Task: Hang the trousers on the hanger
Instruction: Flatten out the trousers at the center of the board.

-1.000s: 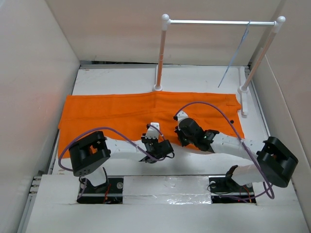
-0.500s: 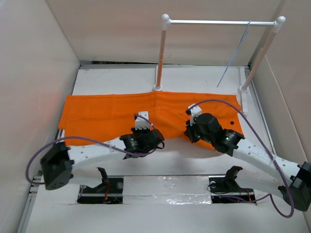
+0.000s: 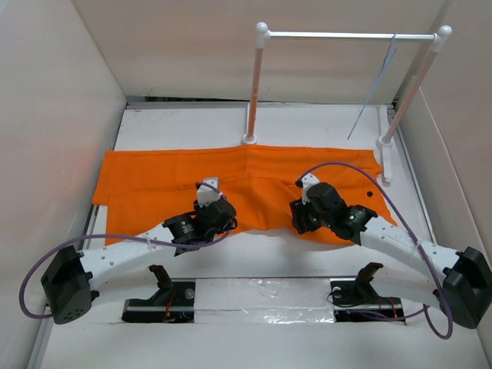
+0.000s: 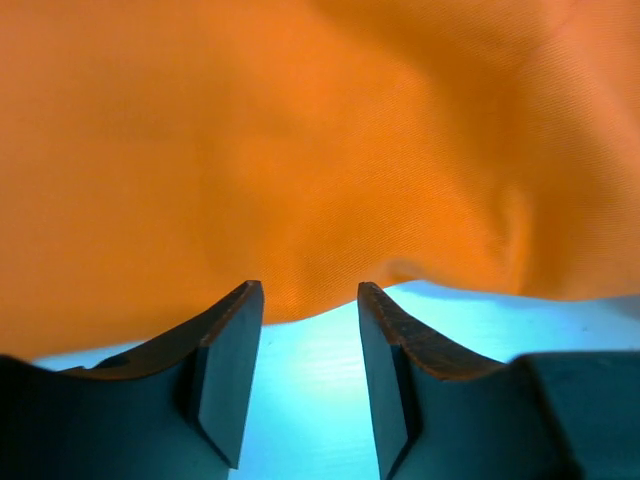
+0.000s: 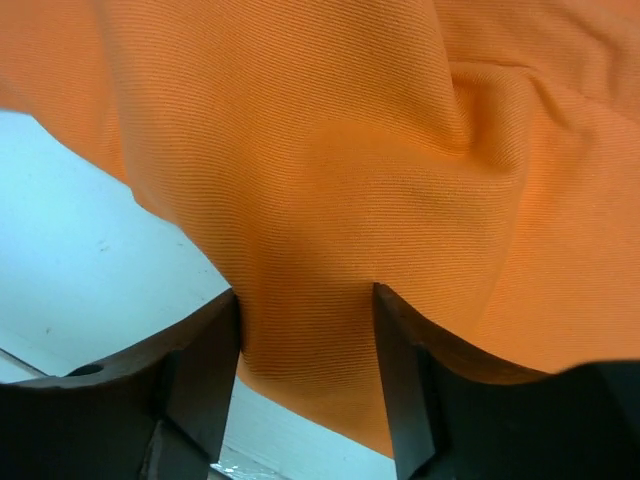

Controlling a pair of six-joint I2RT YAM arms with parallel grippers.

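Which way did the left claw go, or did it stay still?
Yes. The left gripper slid leftward; it now sits left of the rack's left post.

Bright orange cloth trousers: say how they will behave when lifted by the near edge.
Probably floppy: the bright orange cloth trousers lie flat and crease softly at the right gripper, so they'd likely drape and sag. Likely light, given the thin weave. A push would probably bunch them on the white table.

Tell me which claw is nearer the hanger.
Right. The right claw sits at the trousers' near edge, in front and left of the hanger; the left claw is farther left along that edge.
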